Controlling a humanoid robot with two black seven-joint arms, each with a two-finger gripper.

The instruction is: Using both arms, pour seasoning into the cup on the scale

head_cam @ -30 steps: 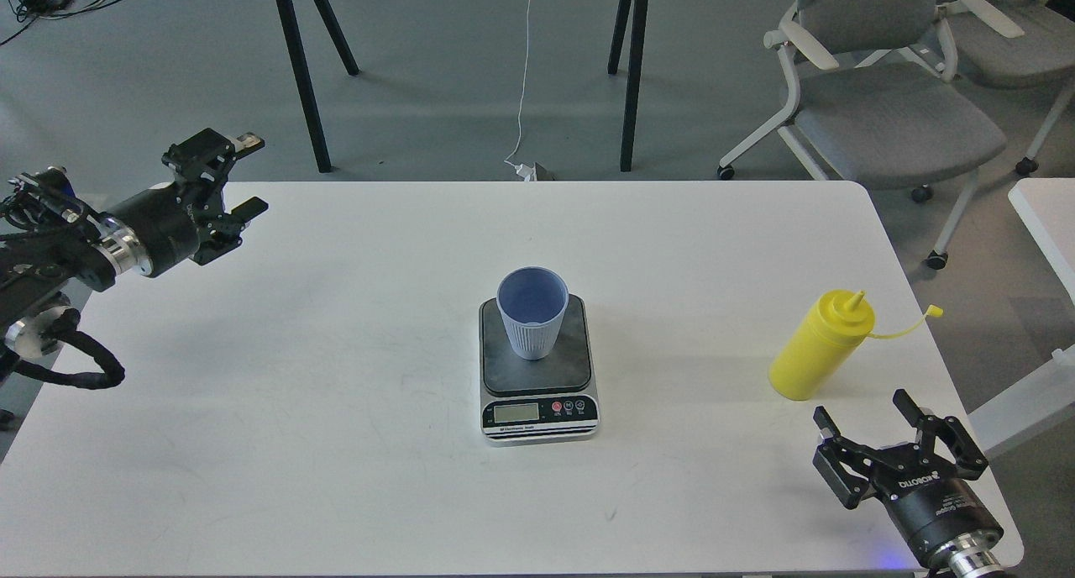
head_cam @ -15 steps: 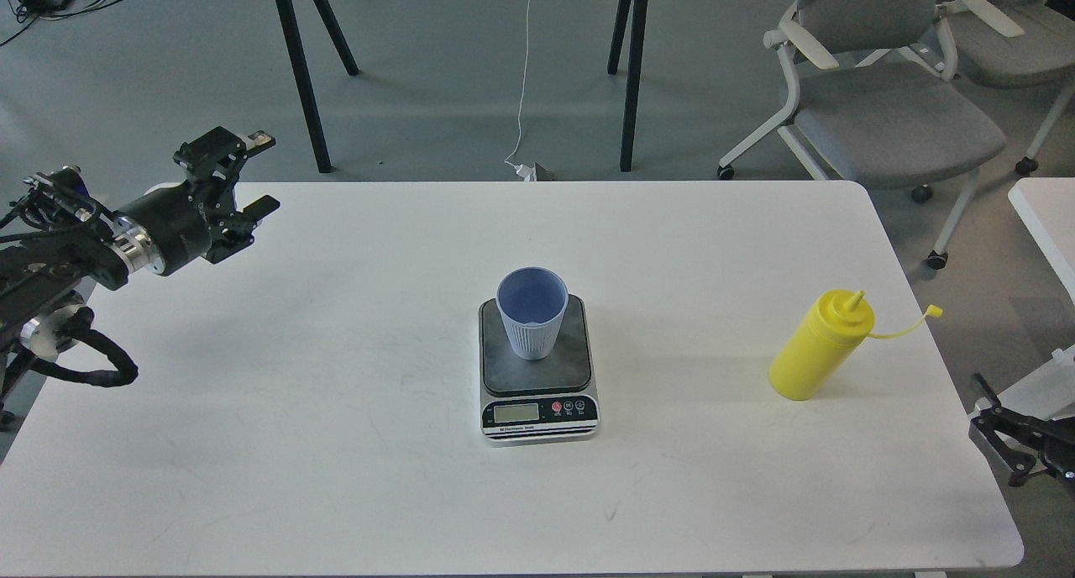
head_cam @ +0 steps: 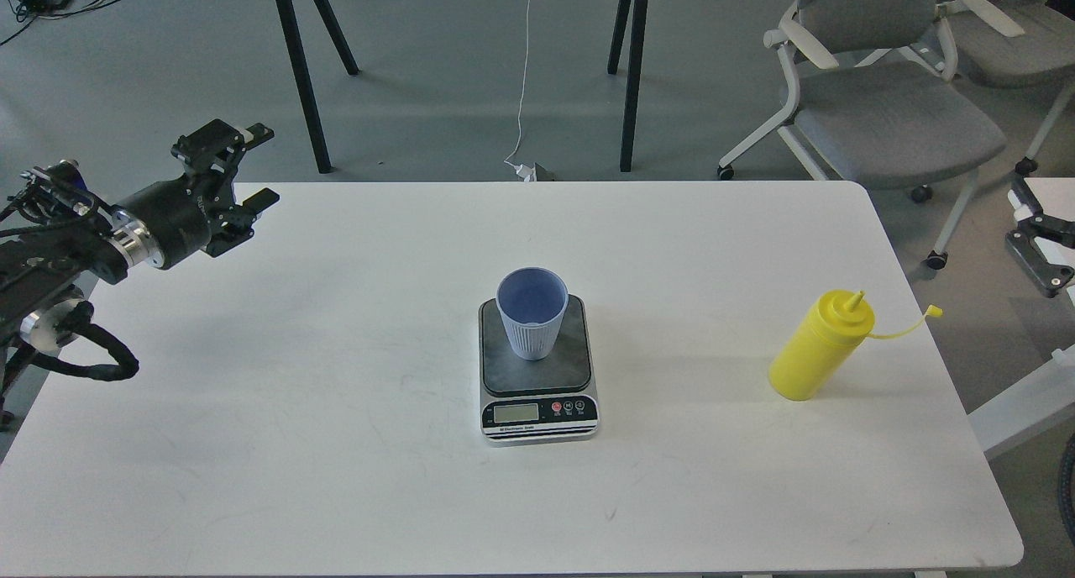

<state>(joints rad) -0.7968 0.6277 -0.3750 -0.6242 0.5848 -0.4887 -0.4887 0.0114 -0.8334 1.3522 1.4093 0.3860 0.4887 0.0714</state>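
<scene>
My left fingers [head_cam: 252, 165] hang spread and empty over the tabletop's [head_cam: 336, 444] far left corner. My right fingers [head_cam: 1040, 242] barely show at the right edge; whether they're parted I cannot tell. The cup [head_cam: 532, 312] stands on the scale [head_cam: 537, 370]; the seasoning [head_cam: 821, 344] stands well to its right, cap off

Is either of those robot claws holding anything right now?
No. The left gripper is open over the table's far left corner; the right gripper is barely in view. The yellow bottle stands untouched.
</scene>
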